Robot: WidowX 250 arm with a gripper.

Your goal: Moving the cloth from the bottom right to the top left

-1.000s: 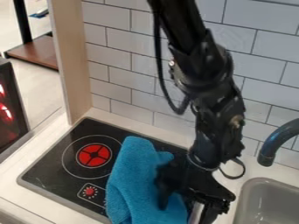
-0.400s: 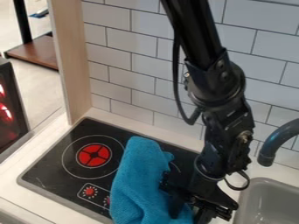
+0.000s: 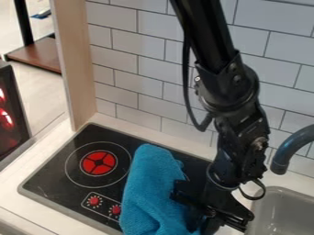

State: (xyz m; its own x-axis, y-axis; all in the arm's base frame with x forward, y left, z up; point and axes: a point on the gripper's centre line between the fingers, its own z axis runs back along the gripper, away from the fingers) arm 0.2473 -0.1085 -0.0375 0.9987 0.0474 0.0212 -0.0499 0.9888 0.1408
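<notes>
The gripper hangs at the lower right of the stove, against the right side of the blue cloth and partly in front of it. Bunched and folded, the blue cloth lies over the right half of the black stove top, its lower end running to the bottom edge of the view. How the gripper's tips meet the cloth is hidden by dark parts and folds.
A grey sink lies right of the gripper, with a dark curved faucet above it. Behind the counter stands a white tiled wall. A wooden panel rises at the stove's back left.
The arm and gripper have shifted right. The cloth has slid a little to the right with the gripper, uncovering the second red knob on the stove.
</notes>
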